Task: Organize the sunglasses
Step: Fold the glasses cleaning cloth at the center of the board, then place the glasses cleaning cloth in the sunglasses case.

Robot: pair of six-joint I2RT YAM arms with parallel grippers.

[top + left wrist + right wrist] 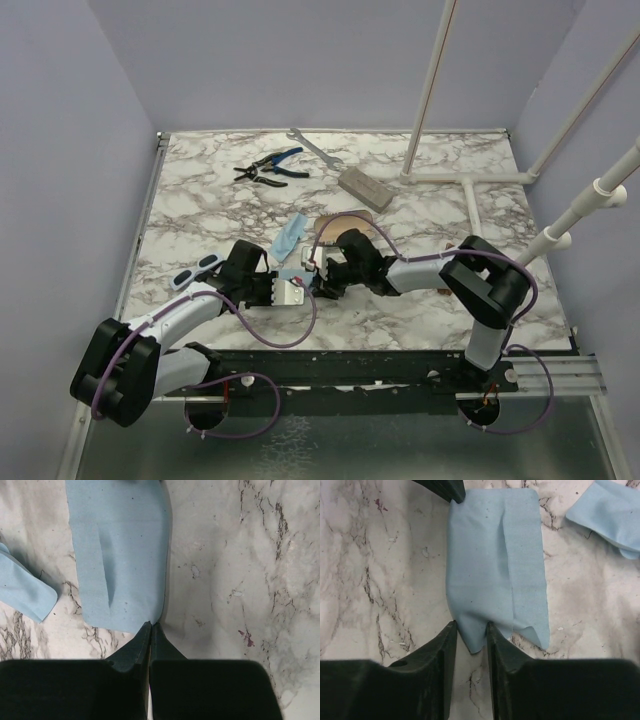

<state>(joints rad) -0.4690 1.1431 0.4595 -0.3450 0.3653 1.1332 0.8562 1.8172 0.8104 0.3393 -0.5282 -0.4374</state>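
A light blue cloth (117, 550) lies flat on the marble table between my two grippers. My left gripper (151, 625) is shut, its tips pinching one corner of the cloth. At the opposite end my right gripper (471, 627) has its jaws partly apart, with a bunched corner of the cloth (492, 570) between the fingers. In the top view the two grippers face each other, left gripper (285, 290) and right gripper (318, 283). A flat (328, 226), rounded tan object lies just beyond the right gripper and is partly hidden by it.
A second blue cloth piece (290, 238) lies beside the first. The grey case (365, 188), pliers (270, 168) and a wrench (315, 148) sit toward the back. The white-framed sunglasses lie left of the left arm. White pipes (470, 178) stand at the right.
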